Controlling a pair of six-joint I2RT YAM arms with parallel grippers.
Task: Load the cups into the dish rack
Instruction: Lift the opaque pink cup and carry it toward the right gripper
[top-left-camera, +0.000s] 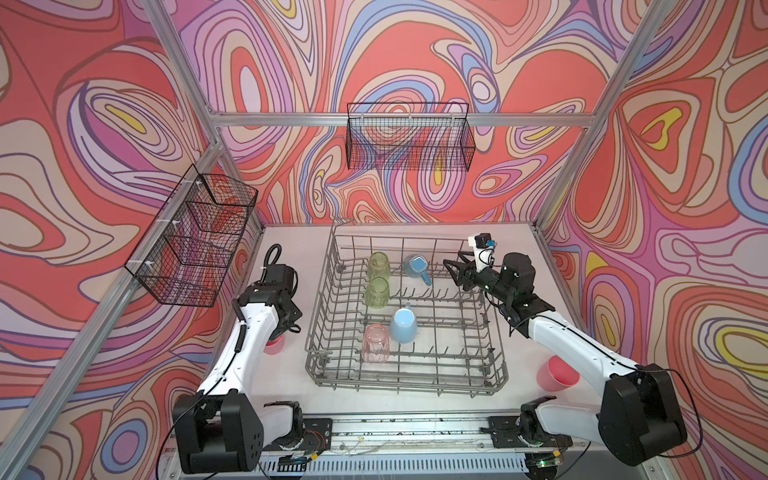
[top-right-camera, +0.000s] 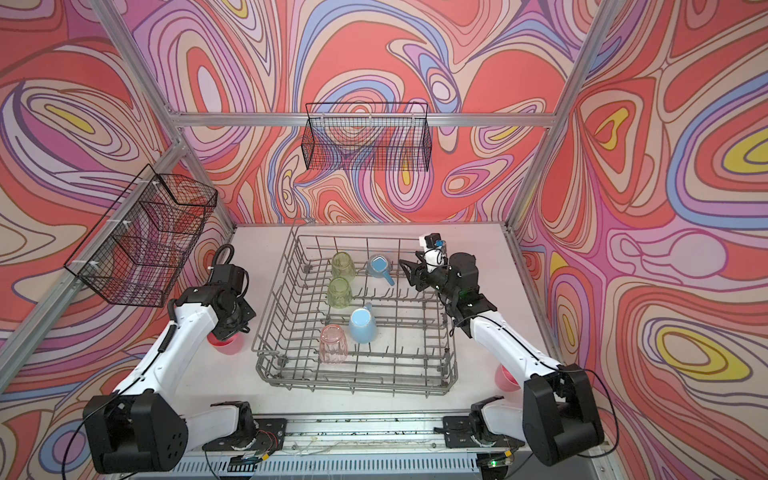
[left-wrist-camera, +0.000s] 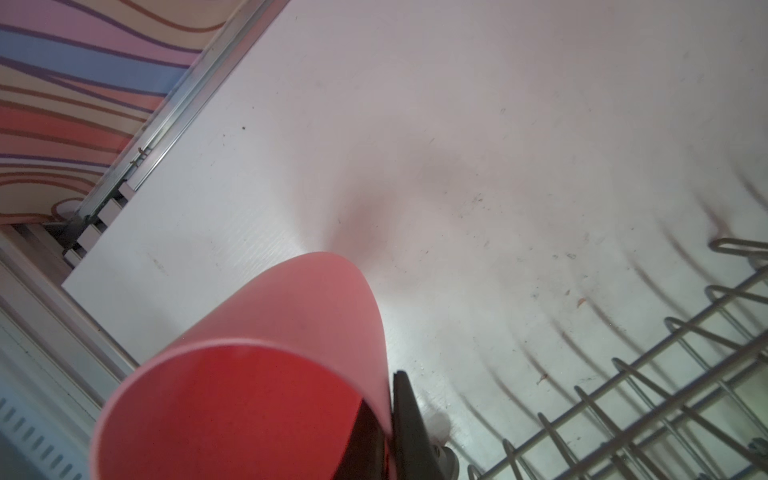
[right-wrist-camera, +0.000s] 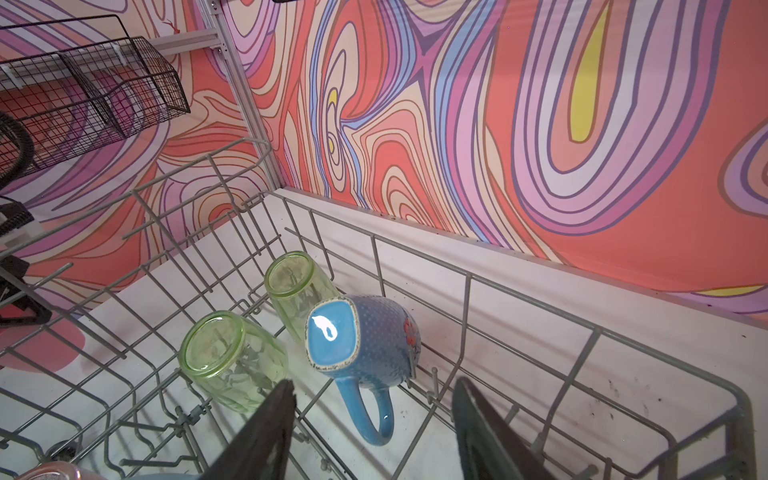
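Facing mouth-up by the bench's left edge, the opaque pink plastic cup (left-wrist-camera: 249, 374) is pinched by its wall in the left gripper (left-wrist-camera: 384, 399). The grey wire dish rack (top-left-camera: 415, 376) lies just to its right. The right gripper (right-wrist-camera: 374, 415) hangs open over the rack's far-right corner.

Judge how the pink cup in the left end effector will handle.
The pink cup looks like thin plastic, so probably light. The left end effector pinches one wall at the rim, so it may pivot or slip.

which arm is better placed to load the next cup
Left. The left fingers are shut on a pink cup beside the dish rack. The right fingers hang open, empty, over the rack, away from the other pink cup.
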